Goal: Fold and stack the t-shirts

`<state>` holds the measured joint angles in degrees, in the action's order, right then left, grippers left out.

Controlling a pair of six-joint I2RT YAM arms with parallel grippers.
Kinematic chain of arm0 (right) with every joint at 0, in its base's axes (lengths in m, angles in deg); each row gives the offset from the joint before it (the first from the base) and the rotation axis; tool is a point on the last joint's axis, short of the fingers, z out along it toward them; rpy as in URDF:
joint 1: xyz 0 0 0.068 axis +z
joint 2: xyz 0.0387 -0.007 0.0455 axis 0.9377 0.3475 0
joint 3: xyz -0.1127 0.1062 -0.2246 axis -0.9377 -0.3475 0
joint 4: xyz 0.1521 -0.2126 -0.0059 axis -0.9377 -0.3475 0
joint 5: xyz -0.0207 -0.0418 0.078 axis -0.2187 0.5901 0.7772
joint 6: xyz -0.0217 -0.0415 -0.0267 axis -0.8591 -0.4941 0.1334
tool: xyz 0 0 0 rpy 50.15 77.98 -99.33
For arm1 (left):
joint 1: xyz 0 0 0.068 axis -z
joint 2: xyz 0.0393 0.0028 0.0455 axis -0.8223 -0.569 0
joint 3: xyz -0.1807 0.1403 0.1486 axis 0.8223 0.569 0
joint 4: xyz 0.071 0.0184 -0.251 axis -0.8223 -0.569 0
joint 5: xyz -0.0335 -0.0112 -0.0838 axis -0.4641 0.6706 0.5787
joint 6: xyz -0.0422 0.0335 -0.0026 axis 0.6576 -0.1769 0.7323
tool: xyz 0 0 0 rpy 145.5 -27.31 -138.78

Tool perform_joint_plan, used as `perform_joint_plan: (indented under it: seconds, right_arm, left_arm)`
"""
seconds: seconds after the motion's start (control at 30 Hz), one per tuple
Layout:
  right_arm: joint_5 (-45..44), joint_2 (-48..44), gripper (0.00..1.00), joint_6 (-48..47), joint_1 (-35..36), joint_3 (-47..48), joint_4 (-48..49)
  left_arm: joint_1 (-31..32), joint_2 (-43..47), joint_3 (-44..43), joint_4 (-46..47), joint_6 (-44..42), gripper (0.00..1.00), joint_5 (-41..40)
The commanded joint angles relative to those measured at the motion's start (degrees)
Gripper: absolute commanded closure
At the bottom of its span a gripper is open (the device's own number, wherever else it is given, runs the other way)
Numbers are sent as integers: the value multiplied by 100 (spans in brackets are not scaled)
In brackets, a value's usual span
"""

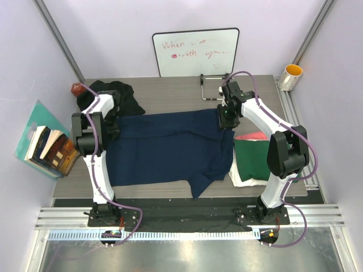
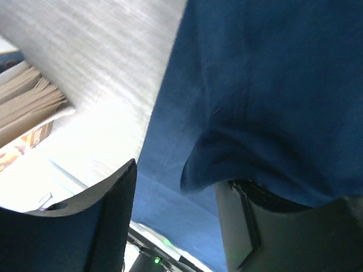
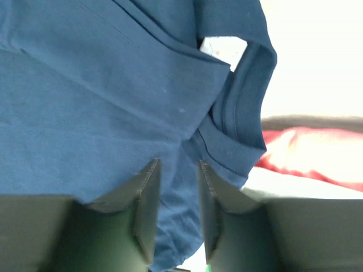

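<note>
Five t-shirts are here, one of each colour. The navy shirt lies spread out in the middle of the tabletop. Its long way runs from the left edge to the right edge. The neck hole is at the right end.

Two arms stand over it, one at each end. The left gripper is at the left end of the navy shirt. Its two fingers stand wide apart. A fold of blue cloth leans on one finger, but nothing is pinched. The right gripper is at the right end, just by the collar. Its fingers are only a little way apart, with blue cloth right under them. I do not see it pinching the cloth.

So each arm is nearest to its own end. I think the next fold must bring one end over the other, along that long way.

The black shirt is bunched in the far left corner. By the right edge is a pile: the green shirt on top of the white shirt, and the pink-red shirt poking out behind.
</note>
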<state>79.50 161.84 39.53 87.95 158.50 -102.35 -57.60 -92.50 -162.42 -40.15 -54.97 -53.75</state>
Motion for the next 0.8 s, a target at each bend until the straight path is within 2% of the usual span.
perform_joint_plan:
  seconds: [0.0,0.27,0.43,0.6,0.77]
  right_arm:
    - [-339,-229,59,140,9,174,-316]
    - [-394,-222,59,185,9,454,236]
    - [-44,402,59,211,35,1069,553]
    - [-24,1008,59,290,79,1430,738]
    - [-147,1097,59,290,70,1229,782]
  left_arm:
    - [-18,661,41,-122,161,42,-338]
    - [-9,775,-740,-264,372,42,-892]
    - [167,846,-978,325,337,41,-349]
    - [922,399,-1241,361,389,43,170]
    - [1704,178,-1286,554,469,43,461]
